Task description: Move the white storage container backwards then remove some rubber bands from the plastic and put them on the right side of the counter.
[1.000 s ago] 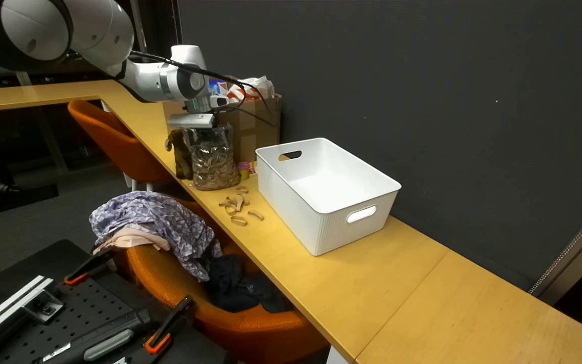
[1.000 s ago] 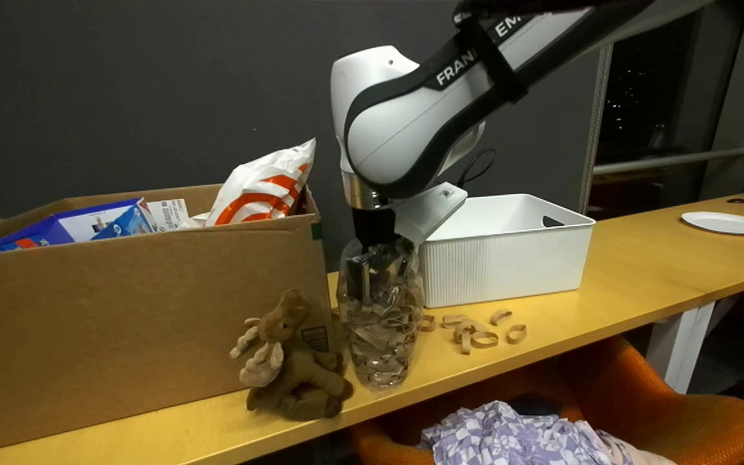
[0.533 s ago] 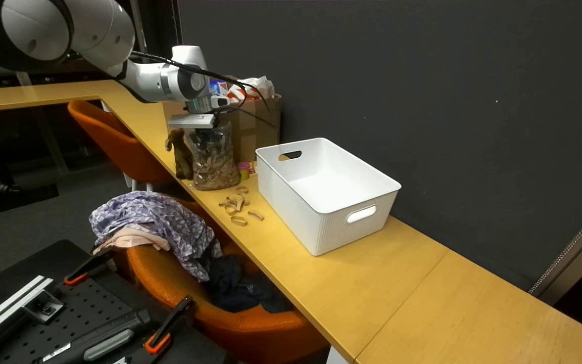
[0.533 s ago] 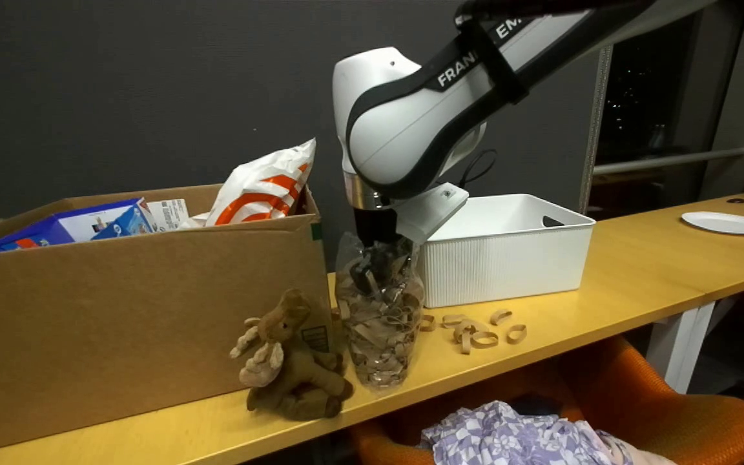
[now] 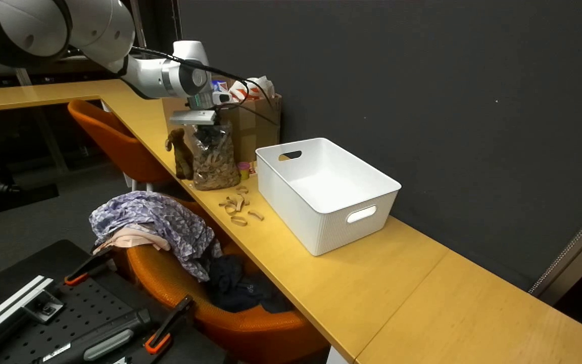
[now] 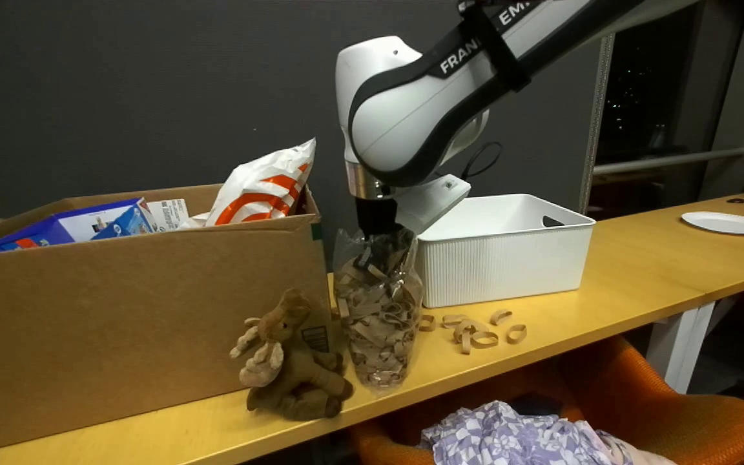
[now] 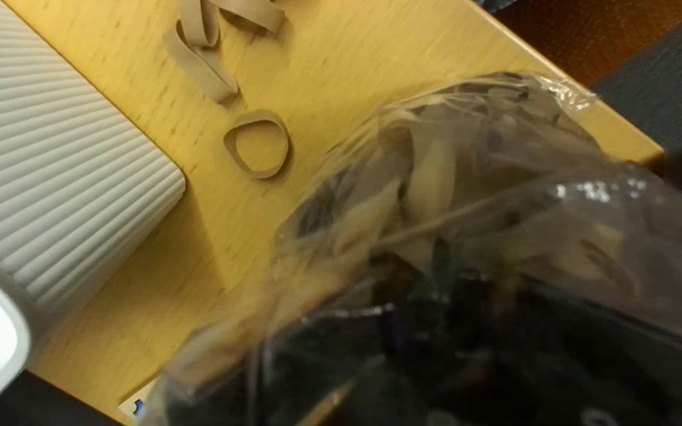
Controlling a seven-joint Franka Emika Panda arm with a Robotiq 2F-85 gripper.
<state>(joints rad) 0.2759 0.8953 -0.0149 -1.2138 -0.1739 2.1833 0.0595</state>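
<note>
The white storage container (image 5: 293,210) (image 6: 507,271) stands upright on the counter (image 5: 281,247) against the dark wall. Beside it is the plastic (image 5: 215,169) (image 6: 382,336), an upright clear bag full of tan bands. My gripper (image 6: 371,263) points down inside the bag's top, jaws together, with bands crowding its fingers. Whether any band is pinched between the tips is hidden by plastic and shadow. In the wrist view the bag (image 7: 495,195) covers most of the dark gripper (image 7: 424,278). Several loose rubber bands (image 6: 465,342) (image 7: 205,68) lie on the counter between bag and container.
A cardboard box (image 6: 133,323) of packets stands close to the bag, with a brown stuffed moose (image 6: 294,381) at its front. A small pink-lidded tub (image 5: 244,172) sits behind the bag. A white plate (image 6: 730,224) lies farther along. Orange chairs (image 5: 159,278) stand below the edge.
Inside the bag the gripper has closed, and the arm has risen slightly. Bands now stand higher around its fingers. The container and the loose bands have kept their places.
</note>
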